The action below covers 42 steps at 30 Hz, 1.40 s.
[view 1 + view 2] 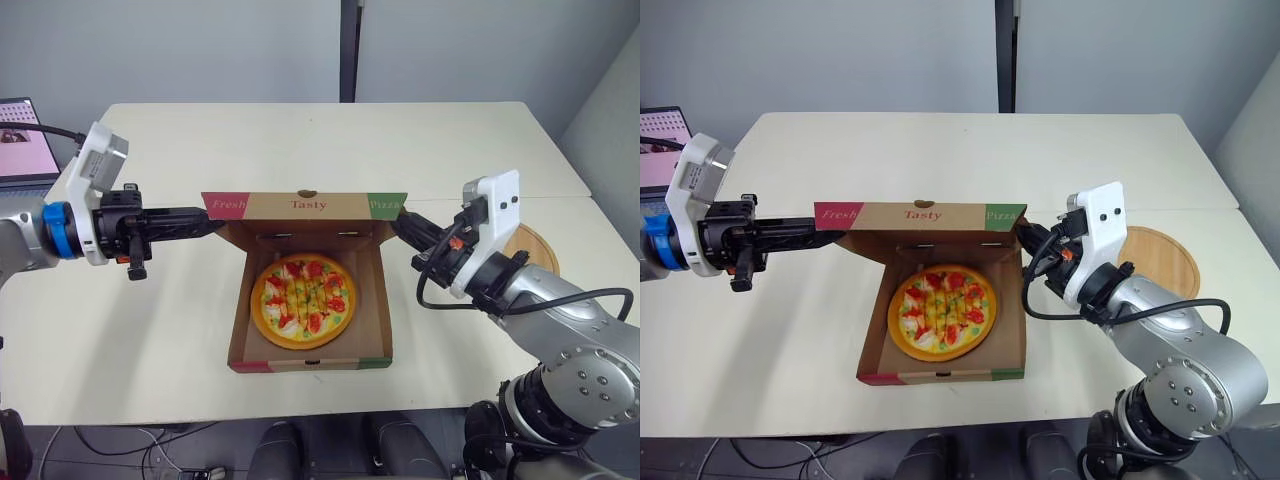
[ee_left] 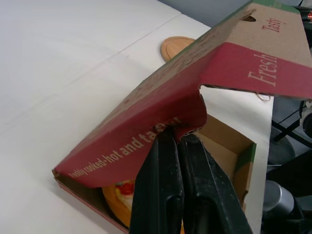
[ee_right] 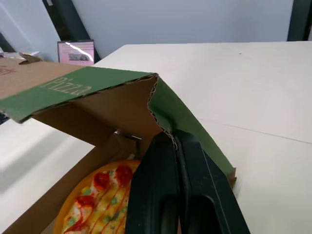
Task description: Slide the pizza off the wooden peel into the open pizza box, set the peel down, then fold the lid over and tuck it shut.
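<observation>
Both pinched shut on lid (image 1: 305, 204) side flaps: left gripper (image 1: 217, 225), right gripper (image 1: 399, 223). Risk: uneven pull twists lid; 2 flaps jam outside box (image 1: 310, 364) walls.

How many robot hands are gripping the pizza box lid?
2. The left hand pinches the red side flap of the brown cardboard lid; the right hand pinches its green side flap.

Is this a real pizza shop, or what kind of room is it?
Probably a lab or office, not a shop: plain white table, bare grey wall, a laptop screen beside it.
</observation>
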{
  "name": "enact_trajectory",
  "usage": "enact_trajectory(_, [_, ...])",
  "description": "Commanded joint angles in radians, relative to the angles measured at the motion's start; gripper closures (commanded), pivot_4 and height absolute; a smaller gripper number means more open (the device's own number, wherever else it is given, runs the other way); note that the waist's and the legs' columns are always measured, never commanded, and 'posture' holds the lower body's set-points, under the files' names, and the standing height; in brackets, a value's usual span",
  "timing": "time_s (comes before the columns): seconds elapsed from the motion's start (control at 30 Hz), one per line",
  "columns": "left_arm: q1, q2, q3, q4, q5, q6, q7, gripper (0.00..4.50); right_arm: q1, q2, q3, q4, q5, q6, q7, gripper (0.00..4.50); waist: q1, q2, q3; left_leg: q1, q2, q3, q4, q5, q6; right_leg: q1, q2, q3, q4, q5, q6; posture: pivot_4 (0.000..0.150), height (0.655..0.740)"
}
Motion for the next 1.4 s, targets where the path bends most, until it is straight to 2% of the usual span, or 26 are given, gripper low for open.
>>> enact_trajectory(0.03, [0.033, 0.019, 0.062, -0.056, -0.044, 0.014, 0.0, 4.46, 0.027, 0.015, 0.026, -0.037, 0.069, 0.009, 0.032, 4.5, -0.001, 0.0, 0.0, 0.0, 0.0, 0.0, 0.0, 0.0, 0.0, 0.0, 0.0, 0.0, 0.0, 0.0, 0.0, 0.15, 0.7306])
enact_trajectory(0.43, [0.221, -0.018, 0.21, -0.188, -0.17, 0.119, 0.083, 4.46, 0.21, -0.031, 0.071, -0.046, 0.124, -0.027, 0.016, 4.5, -0.004, -0.002, -0.001, 0.002, 0.002, 0.001, 0.0, 0.0, 0.0, 0.0, -0.001, 0.0, 0.001, 0.0, -0.001, 0.15, 0.7306])
enact_trajectory(0.67, [0.337, -0.06, 0.279, -0.265, -0.224, 0.144, 0.147, 4.46, 0.332, 0.044, 0.093, -0.041, 0.153, -0.041, -0.014, 4.5, -0.005, -0.004, -0.003, 0.003, 0.011, 0.002, 0.0, 0.0, 0.0, 0.0, 0.001, 0.0, 0.001, -0.001, -0.002, 0.15, 0.7306])
enact_trajectory(0.93, [0.404, -0.074, 0.299, -0.302, -0.24, 0.123, 0.174, 4.46, 0.378, 0.03, 0.086, -0.016, 0.156, -0.081, -0.02, 4.5, -0.004, -0.005, -0.003, 0.004, 0.013, 0.002, 0.0, 0.0, 0.0, 0.0, 0.002, 0.0, 0.001, -0.002, -0.004, 0.15, 0.7306])
enact_trajectory(1.03, [0.413, -0.077, 0.298, -0.307, -0.235, 0.109, 0.178, 4.5, 0.387, -0.005, 0.06, -0.012, 0.177, -0.095, 0.003, 3.95, -0.001, -0.005, -0.003, 0.003, 0.013, 0.002, 0.0, 0.0, 0.0, 0.0, 0.002, 0.0, 0.001, -0.002, -0.004, 0.15, 0.7306])
enact_trajectory(1.13, [0.42, -0.076, 0.297, -0.309, -0.237, 0.098, 0.182, 4.5, 0.402, -0.068, 0.032, -0.008, 0.21, -0.101, 0.036, 2.94, 0.002, -0.004, -0.003, 0.003, 0.012, 0.002, 0.0, 0.0, 0.0, 0.0, 0.002, 0.0, 0.001, -0.002, -0.004, 0.15, 0.7306])
enact_trajectory(1.33, [0.437, -0.08, 0.299, -0.318, -0.24, 0.079, 0.192, 4.5, 0.455, -0.308, -0.027, 0.006, 0.292, -0.185, 0.173, 0.85, 0.007, -0.004, -0.003, 0.002, 0.01, 0.003, 0.0, 0.0, 0.0, 0.0, 0.001, 0.0, -0.001, -0.002, -0.004, 0.15, 0.7306])
enact_trajectory(1.4, [0.443, -0.084, 0.299, -0.322, -0.24, 0.074, 0.197, 4.5, 0.469, -0.425, -0.06, 0.045, 0.285, -0.244, 0.242, 0.85, 0.007, -0.004, -0.003, 0.002, 0.01, 0.005, 0.0, 0.0, 0.0, 0.0, 0.002, 0.0, -0.001, -0.002, -0.004, 0.15, 0.7306])
